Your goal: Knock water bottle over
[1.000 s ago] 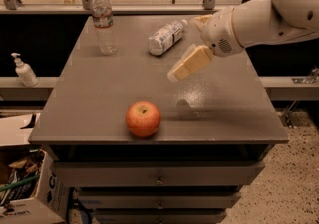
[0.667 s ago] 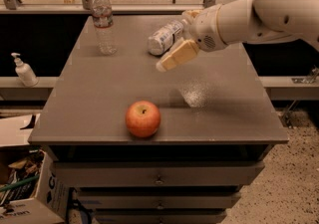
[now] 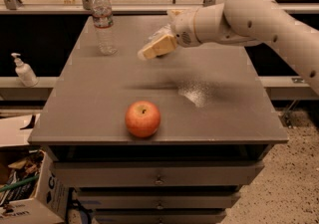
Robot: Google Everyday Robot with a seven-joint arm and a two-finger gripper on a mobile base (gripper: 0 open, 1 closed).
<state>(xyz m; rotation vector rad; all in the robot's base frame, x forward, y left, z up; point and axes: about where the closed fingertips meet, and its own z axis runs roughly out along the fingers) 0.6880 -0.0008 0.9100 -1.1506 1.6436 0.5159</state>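
Observation:
The water bottle [image 3: 102,21] is a slim clear plastic bottle with a white cap and a red-and-white label band. It stands upright at the far left of the grey table top [image 3: 99,108]. My gripper [image 3: 148,52], with tan fingers, hangs over the far middle of the table, to the right of the bottle and apart from it. The white arm reaches in from the upper right.
A red-orange apple [image 3: 143,118] sits near the table's front edge. A small white pump dispenser [image 3: 23,70] stands on a ledge to the left. A cardboard box [image 3: 25,188] sits on the floor at lower left. Drawers run below the table top.
My gripper has moved left across the far part of the table, toward the water bottle. It now hides the white bottle that lay behind it. The bottle and apple have not moved.

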